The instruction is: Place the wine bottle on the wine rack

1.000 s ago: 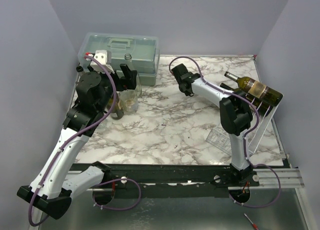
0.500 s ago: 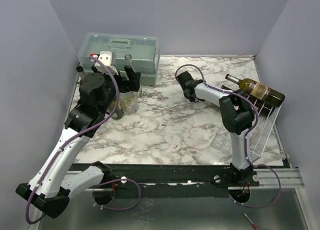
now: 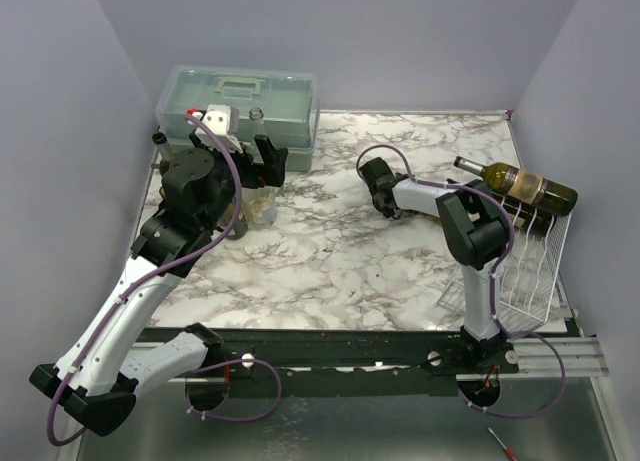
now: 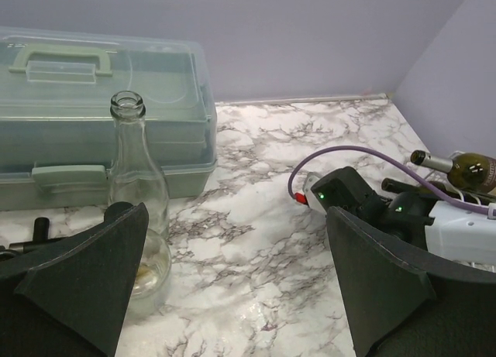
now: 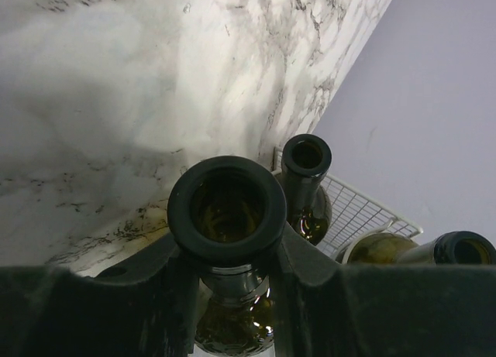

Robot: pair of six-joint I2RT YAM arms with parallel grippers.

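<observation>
In the right wrist view my right gripper [image 5: 228, 247] is shut on the neck of a dark green wine bottle [image 5: 226, 206], whose open mouth faces the camera. Just beyond it are two more dark bottles [image 5: 306, 162] and the white wire wine rack [image 5: 360, 211]. In the top view the rack [image 3: 530, 276] stands at the table's right edge with a labelled bottle [image 3: 520, 186] lying across its top. The held bottle and the right gripper are hidden there under the arm. My left gripper [image 4: 232, 295] is open and empty beside a clear glass bottle [image 4: 136, 187].
A translucent grey-green toolbox [image 3: 240, 96] stands at the back left, right behind the clear bottle [image 3: 258, 199] and the left gripper [image 3: 262, 159]. The right arm's wrist [image 3: 385, 191] lies low over the table's middle. The purple wall is close behind the rack.
The right arm's wrist has slid right and nearer. The rack and the labelled bottle on it have shifted right. The left gripper has moved slightly to the right.
</observation>
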